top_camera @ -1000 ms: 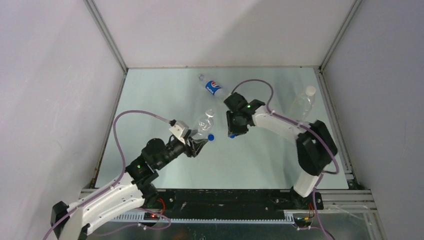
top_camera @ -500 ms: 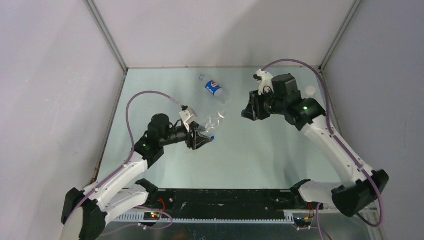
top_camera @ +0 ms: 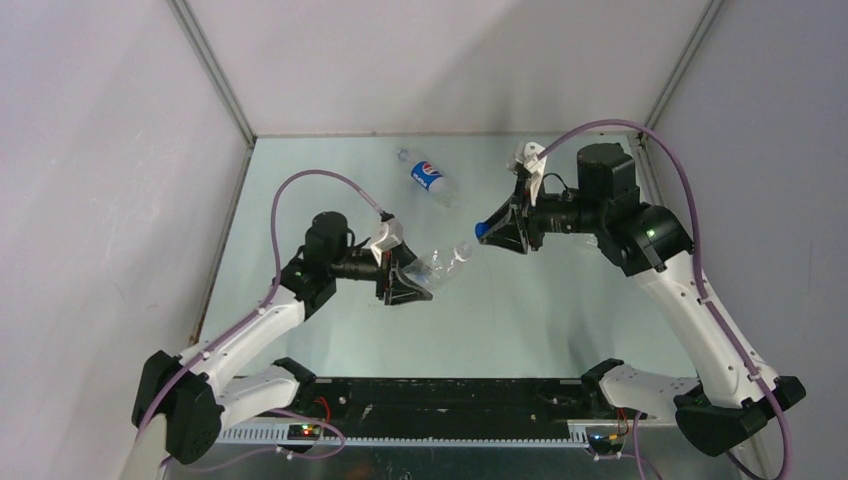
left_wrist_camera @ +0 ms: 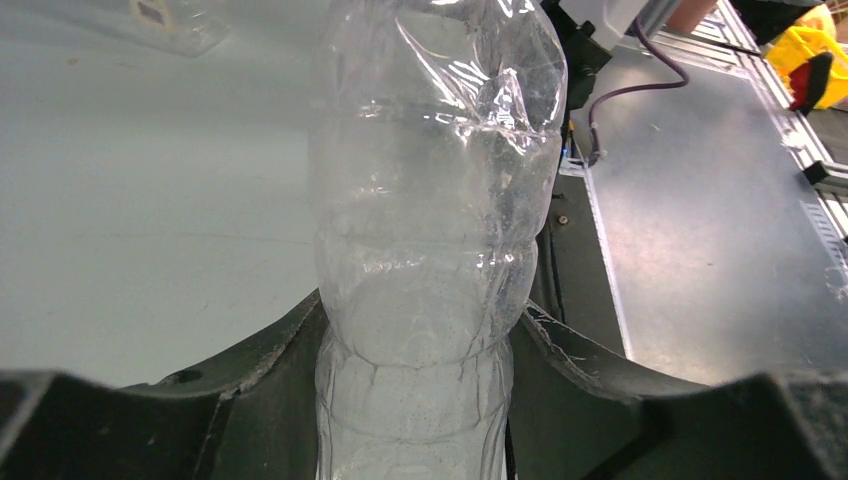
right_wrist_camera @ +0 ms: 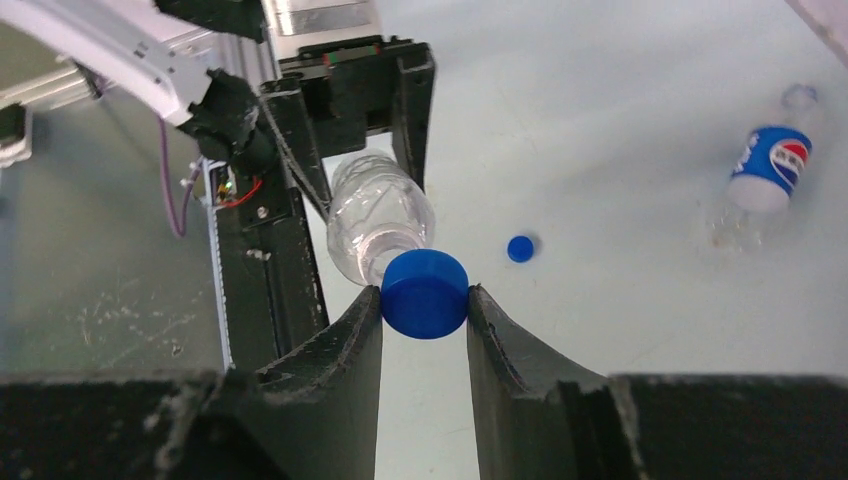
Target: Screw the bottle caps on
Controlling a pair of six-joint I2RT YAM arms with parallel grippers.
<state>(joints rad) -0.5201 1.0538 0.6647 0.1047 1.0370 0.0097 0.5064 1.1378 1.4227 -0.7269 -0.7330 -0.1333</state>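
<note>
My left gripper is shut on the plain clear bottle and holds it off the table, its open neck pointing right. In the left wrist view the bottle fills the space between the fingers. My right gripper is shut on a blue cap held just in front of the neck of the bottle. A second blue cap lies loose on the table. The Pepsi bottle lies at the back, also in the right wrist view. The third bottle shows only in part and the white cap is hidden.
The table is fenced by a metal frame and grey walls. My right arm reaches over the back right part of the table. The arm bases and a black rail line the near edge.
My left gripper has kept the clear bottle up and turned its neck to the right. My right gripper has risen with the blue cap and come up to the bottle's neck.
</note>
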